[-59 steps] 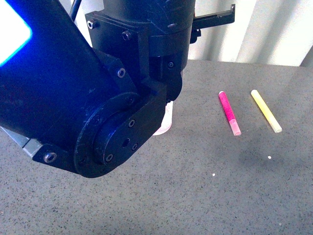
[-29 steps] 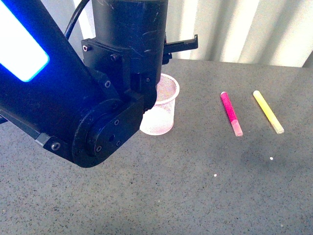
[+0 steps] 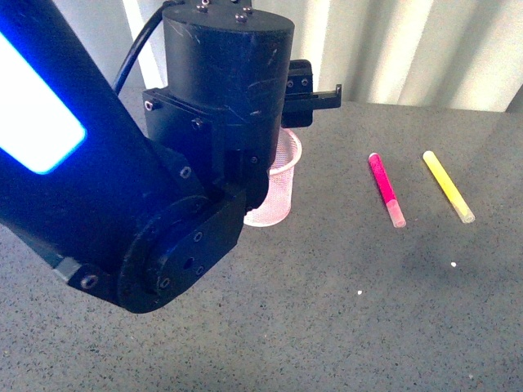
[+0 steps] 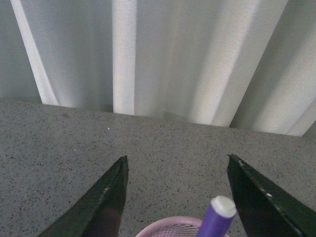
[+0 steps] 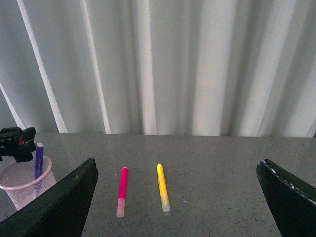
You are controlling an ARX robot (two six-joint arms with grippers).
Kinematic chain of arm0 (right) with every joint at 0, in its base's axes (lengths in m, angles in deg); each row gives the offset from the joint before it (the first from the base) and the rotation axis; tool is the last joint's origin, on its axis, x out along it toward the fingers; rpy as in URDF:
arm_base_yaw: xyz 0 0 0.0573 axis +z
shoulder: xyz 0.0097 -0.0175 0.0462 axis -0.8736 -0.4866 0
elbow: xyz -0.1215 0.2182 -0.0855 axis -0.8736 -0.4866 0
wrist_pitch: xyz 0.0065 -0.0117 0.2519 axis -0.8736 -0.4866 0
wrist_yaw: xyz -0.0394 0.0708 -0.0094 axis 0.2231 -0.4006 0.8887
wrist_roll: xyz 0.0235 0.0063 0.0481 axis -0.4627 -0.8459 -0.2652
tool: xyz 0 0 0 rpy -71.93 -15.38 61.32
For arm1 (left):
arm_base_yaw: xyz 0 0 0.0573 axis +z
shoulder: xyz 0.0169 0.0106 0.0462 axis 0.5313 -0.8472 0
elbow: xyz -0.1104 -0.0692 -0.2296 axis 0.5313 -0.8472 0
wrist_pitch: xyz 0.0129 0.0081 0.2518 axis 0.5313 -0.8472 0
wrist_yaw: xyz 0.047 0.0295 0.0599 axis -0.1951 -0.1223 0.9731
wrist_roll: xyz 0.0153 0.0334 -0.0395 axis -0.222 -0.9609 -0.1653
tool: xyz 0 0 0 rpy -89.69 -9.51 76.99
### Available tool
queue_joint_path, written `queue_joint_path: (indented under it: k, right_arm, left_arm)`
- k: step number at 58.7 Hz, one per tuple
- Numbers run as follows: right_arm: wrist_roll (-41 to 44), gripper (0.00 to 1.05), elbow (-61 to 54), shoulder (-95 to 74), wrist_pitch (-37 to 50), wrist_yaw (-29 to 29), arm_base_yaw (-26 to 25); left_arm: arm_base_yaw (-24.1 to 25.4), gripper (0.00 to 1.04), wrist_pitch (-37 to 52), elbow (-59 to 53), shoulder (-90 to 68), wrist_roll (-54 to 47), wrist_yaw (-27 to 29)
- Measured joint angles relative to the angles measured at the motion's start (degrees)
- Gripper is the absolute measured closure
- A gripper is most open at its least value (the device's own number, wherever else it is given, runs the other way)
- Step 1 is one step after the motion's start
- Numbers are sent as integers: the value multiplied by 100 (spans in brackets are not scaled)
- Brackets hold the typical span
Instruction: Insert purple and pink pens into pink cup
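Note:
The pink cup (image 3: 279, 189) stands on the grey table, half hidden behind my left arm. The purple pen (image 4: 217, 217) stands inside the cup (image 4: 165, 230), leaning on its rim. My left gripper (image 4: 177, 159) is open just above the cup, with the pen's end between its fingers and touching neither. One of its fingers (image 3: 325, 96) shows in the front view. The pink pen (image 3: 385, 189) lies on the table to the right of the cup. My right gripper (image 5: 177, 162) is open and empty, well back from the pink pen (image 5: 121, 190), the cup (image 5: 25, 188) and the purple pen (image 5: 38, 161).
A yellow marker (image 3: 446, 185) lies just right of the pink pen, nearly parallel to it; it also shows in the right wrist view (image 5: 162, 187). A white pleated curtain (image 5: 163, 64) hangs behind the table's far edge. My left arm's bulk (image 3: 147, 204) blocks the left half of the front view.
My left arm has shifted across the front view and uncovered the cup's right side. Its finger has come down and left toward the cup. The pink pen and yellow marker lie where they were.

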Motion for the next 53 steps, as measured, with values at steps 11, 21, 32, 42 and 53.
queue_joint_path:
  k: [11,21,32,42,53]
  right_arm:
    - [0,7,-2,0,0,-2,0]
    - [0,7,0,0,0,0,0]
    - [0,7,0,0,0,-2,0]
    - [0,7,0,0,0,-4,0]
    - [0,7,0,0,-2,4,0]
  left_arm:
    - [59,9,-1392,-334,1069,-413,-437]
    - [262,7,-3451,-761,2225,-614,-957]
    - [448,7,-4605,-1196,3134,-352,-1178]
    - [446,7,-4605,-1202,3171,-284,-1215]
    - [863,40,-352,-3008,3300,-874,-804]
